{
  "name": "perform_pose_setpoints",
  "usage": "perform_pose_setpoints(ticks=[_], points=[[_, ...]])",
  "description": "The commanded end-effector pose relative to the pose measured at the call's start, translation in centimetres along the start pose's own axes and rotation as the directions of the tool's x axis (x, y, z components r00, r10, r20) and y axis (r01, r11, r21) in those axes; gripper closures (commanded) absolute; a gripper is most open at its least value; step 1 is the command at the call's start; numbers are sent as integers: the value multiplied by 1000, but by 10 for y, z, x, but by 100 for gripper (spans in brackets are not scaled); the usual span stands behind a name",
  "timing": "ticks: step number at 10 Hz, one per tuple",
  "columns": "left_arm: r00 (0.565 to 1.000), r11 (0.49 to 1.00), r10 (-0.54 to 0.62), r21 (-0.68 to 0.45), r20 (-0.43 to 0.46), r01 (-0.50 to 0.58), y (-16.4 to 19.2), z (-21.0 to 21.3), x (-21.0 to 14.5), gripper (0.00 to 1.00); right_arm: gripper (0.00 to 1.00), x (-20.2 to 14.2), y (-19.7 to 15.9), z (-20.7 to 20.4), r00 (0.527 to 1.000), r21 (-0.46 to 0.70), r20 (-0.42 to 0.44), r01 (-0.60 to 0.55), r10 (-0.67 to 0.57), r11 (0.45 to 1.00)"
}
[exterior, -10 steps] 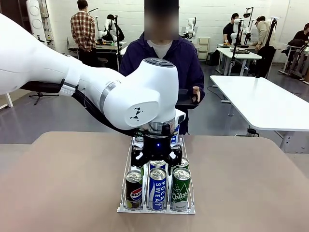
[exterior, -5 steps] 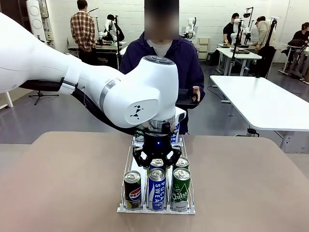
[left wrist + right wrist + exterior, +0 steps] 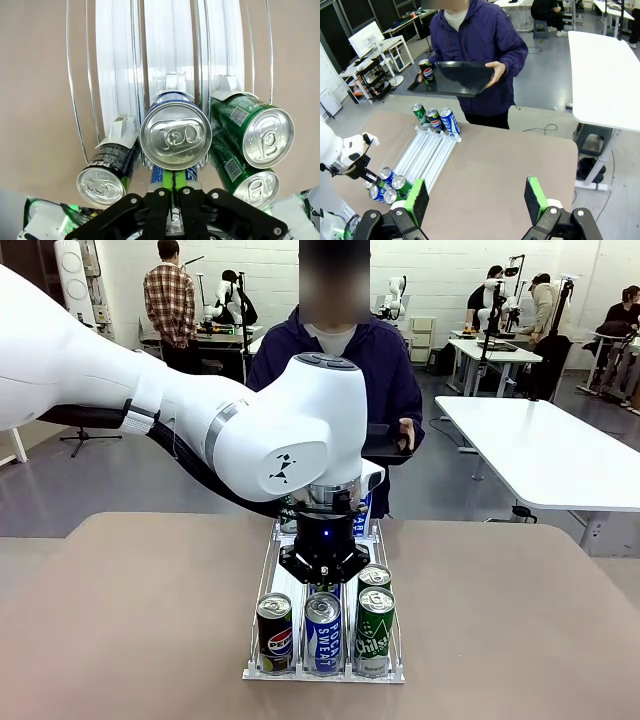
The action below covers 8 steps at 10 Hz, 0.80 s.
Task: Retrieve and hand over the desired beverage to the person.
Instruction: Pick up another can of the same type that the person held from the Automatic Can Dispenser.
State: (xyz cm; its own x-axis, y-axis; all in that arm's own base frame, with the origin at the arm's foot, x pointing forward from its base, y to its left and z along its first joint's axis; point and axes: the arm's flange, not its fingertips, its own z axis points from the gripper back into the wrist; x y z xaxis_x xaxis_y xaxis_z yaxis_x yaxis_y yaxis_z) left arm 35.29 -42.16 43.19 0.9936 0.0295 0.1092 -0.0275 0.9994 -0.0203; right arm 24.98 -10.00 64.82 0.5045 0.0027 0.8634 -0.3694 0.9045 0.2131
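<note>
Already the left gripper (image 3: 323, 578) has its fingers closed over the rack (image 3: 262, 660) on the tabletop (image 3: 120, 620), apparently pinching the second blue can; nothing is lifted or handed over. The right gripper (image 3: 476, 200) hangs open. Pepsi can (image 3: 276, 632), blue can (image 3: 324, 632) and Chilsung Cider can (image 3: 375, 631) fill the rack's front; the person (image 3: 475, 45) waits holding a tray (image 3: 455, 77) with one can (image 3: 426, 71).

Left pincer (image 3: 323, 585) tips hidden (behind cans (image 3: 323, 632)).

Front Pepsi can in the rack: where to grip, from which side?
Upper body of the Pepsi can, from above, closing fore and aft along the lane. It stands nearly upright; rack wire and the Pocari Sweat can crowd its flanks; the lane behind looks empty.
</note>
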Motion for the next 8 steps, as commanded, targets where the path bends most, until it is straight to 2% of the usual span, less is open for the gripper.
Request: perform_pose_setpoints(ticks=[1, 5, 8], points=[[1000, 1000, -10, 0, -24, 10, 6, 2, -4, 100, 0, 0, 0, -3, 1000, 20, 2, 2, -2, 1000], [1000, 1000, -15, 2, -20, 15, 7, 3, -4, 100, 0, 0, 0, -3, 1000, 20, 2, 2, -2, 1000], [999, 999, -35, -41, 40, 36, 18, 34, -18, 100, 0, 0, 0, -3, 1000, 20, 2, 2, -2, 1000]])
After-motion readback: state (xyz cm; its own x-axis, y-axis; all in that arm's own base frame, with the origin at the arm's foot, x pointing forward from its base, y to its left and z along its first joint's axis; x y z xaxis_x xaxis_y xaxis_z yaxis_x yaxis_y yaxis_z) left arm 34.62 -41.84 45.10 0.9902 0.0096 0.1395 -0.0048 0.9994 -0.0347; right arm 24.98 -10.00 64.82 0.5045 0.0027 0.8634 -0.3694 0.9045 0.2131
